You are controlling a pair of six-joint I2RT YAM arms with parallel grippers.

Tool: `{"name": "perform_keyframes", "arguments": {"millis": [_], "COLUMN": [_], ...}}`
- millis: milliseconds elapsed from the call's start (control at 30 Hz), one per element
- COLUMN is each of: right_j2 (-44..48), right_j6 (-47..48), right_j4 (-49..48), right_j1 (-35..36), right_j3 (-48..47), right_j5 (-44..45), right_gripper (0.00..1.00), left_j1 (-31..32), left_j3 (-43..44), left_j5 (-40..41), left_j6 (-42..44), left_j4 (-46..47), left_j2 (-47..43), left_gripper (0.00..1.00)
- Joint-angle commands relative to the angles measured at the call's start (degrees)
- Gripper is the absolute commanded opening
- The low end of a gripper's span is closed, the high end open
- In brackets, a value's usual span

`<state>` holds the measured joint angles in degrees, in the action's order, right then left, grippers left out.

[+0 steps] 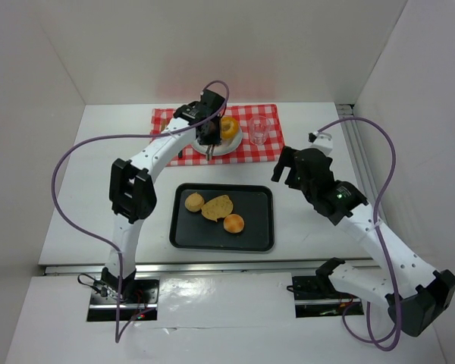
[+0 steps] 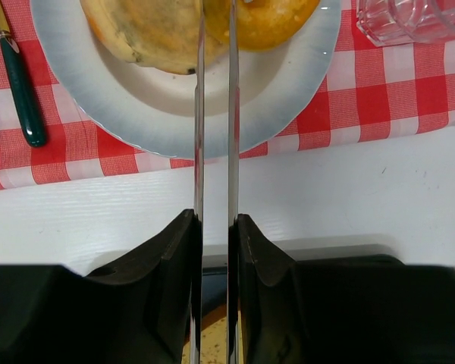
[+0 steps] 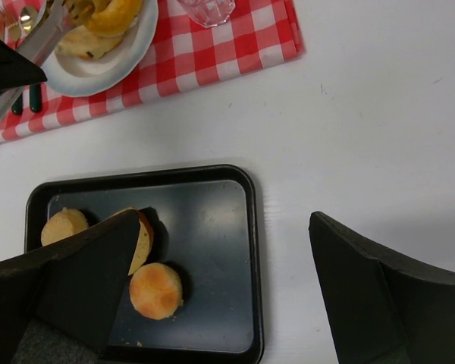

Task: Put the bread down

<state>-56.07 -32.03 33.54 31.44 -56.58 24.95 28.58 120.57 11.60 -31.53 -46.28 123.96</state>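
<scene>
- Poised with the left gripper (image 1: 209,144) over the plate (image 2: 288,98), at 12 o'clock from the tray (image 1: 262,227); blades almost together, cannot tell whether pinching bread.
- Crowded there with orange bun (image 2: 277,19) and pale bread (image 2: 148,34); may shove the bun over the rim toward 3 o'clock, against the glass (image 2: 409,19), if lifted askew.
- Could clip the right gripper (image 3: 221,227), spread wide at 3 o'clock of the tray, when reaching for the three pieces (image 1: 218,207) lying there.
</scene>
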Motion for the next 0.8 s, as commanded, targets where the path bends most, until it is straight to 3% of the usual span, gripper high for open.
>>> {"name": "perform_keyframes", "arguments": {"millis": [0, 33, 100, 567, 767], "right_j2": [-0.79, -0.79, -0.79, -0.27, -0.26], "right_j6": [0.21, 0.21, 0.21, 0.21, 0.21], "right_j4": [-1.37, -1.37, -1.37, -1.9, -2.43], "right_j1": [-0.42, -0.42, -0.42, -0.42, -0.42], "right_j3": [-2.4, -2.4, -2.4, -1.34, -1.34], "right_j5": [1.68, 1.68, 1.68, -0.95, -1.48], "right_gripper": [1.0, 1.0, 1.0, 1.0, 1.0], "left_j1": [0.33, 0.34, 0.34, 0.34, 0.34], "left_j3": [1.6, 1.59, 0.98, -2.19, -6.13], "left_j5": [-0.09, -0.08, -0.08, 1.5, 8.07], "left_j6": [1.47, 1.47, 1.47, 1.03, 1.03], "left_j4": [2.34, 2.34, 2.34, 0.58, -0.82], "left_j2": [-2.05, -2.93, -3.89, -11.98, -19.89], "left_gripper": [0.37, 0.46, 0.5, 0.5, 0.47]}}
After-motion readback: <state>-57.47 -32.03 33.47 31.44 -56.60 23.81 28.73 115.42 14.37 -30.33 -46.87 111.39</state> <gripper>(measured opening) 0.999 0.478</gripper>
